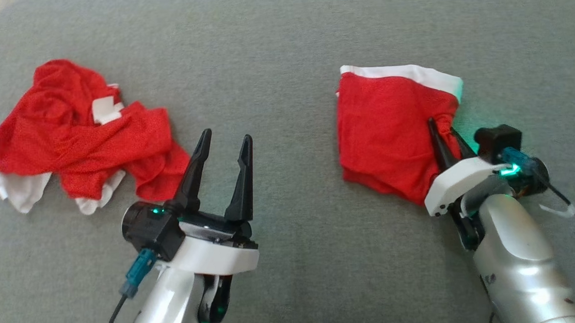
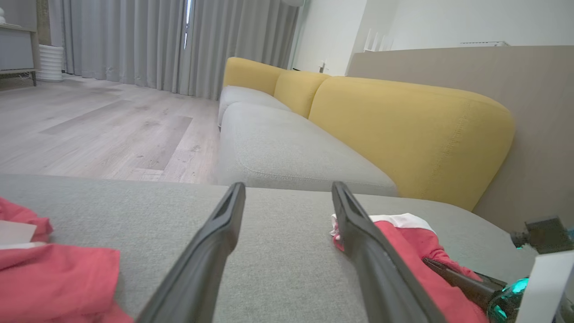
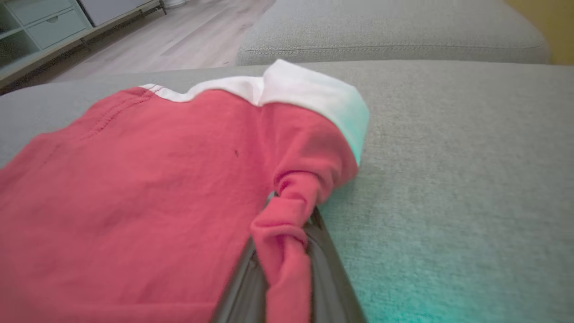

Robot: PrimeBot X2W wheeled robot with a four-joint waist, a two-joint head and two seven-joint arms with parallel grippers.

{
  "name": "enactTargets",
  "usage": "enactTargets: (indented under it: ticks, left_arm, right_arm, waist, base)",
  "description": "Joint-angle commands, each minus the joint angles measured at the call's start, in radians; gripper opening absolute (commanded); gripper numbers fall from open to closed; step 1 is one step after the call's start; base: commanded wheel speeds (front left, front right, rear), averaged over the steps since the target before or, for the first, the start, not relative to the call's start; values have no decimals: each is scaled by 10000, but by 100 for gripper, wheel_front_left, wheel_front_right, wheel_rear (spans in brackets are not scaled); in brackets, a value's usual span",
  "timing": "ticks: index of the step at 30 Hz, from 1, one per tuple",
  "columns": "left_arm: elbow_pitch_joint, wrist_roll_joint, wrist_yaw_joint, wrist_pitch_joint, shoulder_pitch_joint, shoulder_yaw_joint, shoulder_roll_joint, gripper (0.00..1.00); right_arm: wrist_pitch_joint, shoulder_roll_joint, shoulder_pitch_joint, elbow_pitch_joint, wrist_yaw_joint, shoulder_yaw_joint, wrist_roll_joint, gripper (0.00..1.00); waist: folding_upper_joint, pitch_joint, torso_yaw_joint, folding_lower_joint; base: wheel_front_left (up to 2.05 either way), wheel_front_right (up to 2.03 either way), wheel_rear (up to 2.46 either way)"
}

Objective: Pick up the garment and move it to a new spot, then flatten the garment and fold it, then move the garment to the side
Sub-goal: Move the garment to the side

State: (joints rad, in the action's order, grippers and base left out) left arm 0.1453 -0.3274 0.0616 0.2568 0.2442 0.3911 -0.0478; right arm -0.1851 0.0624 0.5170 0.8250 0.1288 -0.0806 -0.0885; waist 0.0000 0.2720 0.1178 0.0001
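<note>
- The right claw [image 1: 442, 126] is pinched narrow on a bunched fold at the near right edge of the folded red garment [image 1: 383, 123].
- That garment lies on the right side of the grey sofa cushion [image 1: 282, 45], with a white band along its far edge.
- The left claw [image 1: 227, 135] stands wide over bare cushion, holding nothing.
- A crumpled red garment [image 1: 73, 137] lies just to its left.

Left hand [image 1: 227, 134] and right hand [image 1: 442, 125]: black tapered fingers [image 1: 242, 178], white collars [image 1: 219, 259] (silver forearms [image 1: 515, 263])
</note>
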Motion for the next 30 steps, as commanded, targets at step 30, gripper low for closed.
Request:
enactTargets:
  ticks: [30]
  left_arm:
    - [-534,63,-14,49,1724,552,-24,100]
  right_arm:
    - [869,6546,1759,-808,19,-3448,-354,0]
  waist:
    - [0,1090,-1428,-1]
  base:
    - [0,0,0]
